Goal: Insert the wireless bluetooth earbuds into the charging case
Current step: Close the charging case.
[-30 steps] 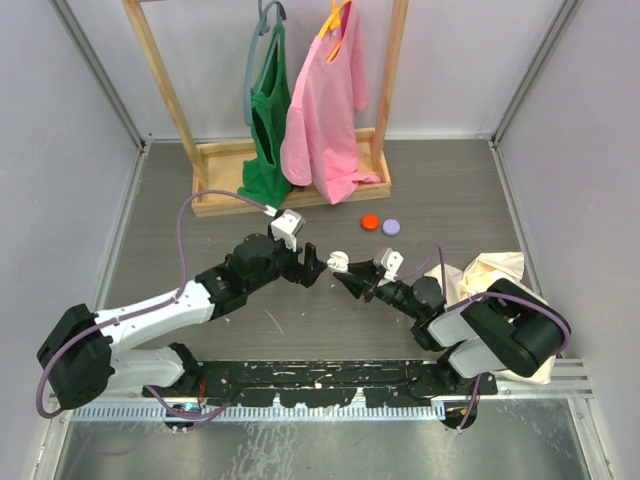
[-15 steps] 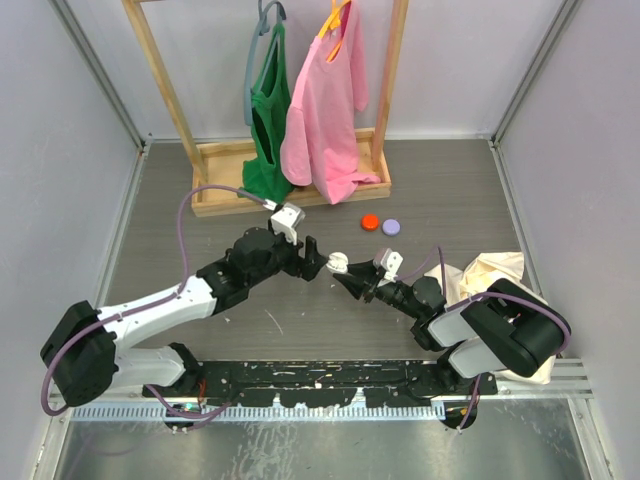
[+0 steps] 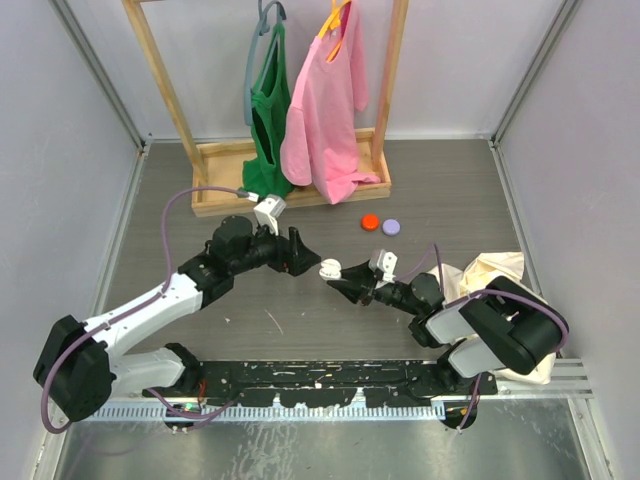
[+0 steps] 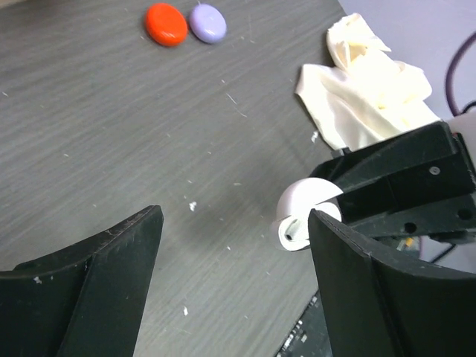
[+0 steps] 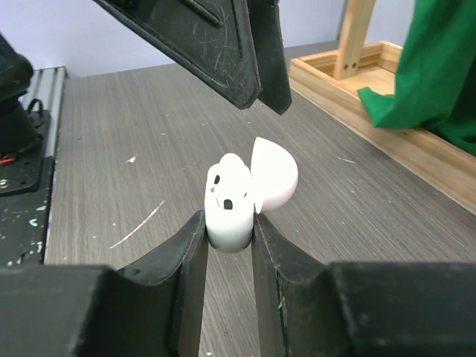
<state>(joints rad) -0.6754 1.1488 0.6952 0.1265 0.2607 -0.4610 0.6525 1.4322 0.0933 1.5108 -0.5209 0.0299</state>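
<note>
Since a second earlier the left gripper [image 3: 298,250] had drawn back up and to the left, opening a clear gap to the charging case [image 5: 230,201], while the right arm had nudged the case slightly leftward. The left gripper's jaws stood wide apart with nothing between them. The right gripper [image 5: 228,223] was clamped on the lower body of the case, holding it near the middle of the table [image 3: 450,200]. The case's lid [image 5: 277,177] stood swung open on the side toward the wooden rack, and its mouth faced back along the right fingers. Two pale rounded heads with dark spots sat in that mouth. They read as the wireless bluetooth earbuds [image 5: 220,181] already seated, though the view was too small to be certain, and no loose earbud showed on the table. The relation that mattered was that the case lay down and to the right of the free left gripper, which was the only tool able to reach the lid. The lid's hinge side was turned toward that gripper. Closing it would probably call for a push from the rack side across the mouth. There was open room for this: the red cap [image 3: 370,222] and purple cap [image 3: 391,227] lay well apart beyond the case, and the crumpled cloth [image 3: 495,270] lay behind the right arm.
</note>
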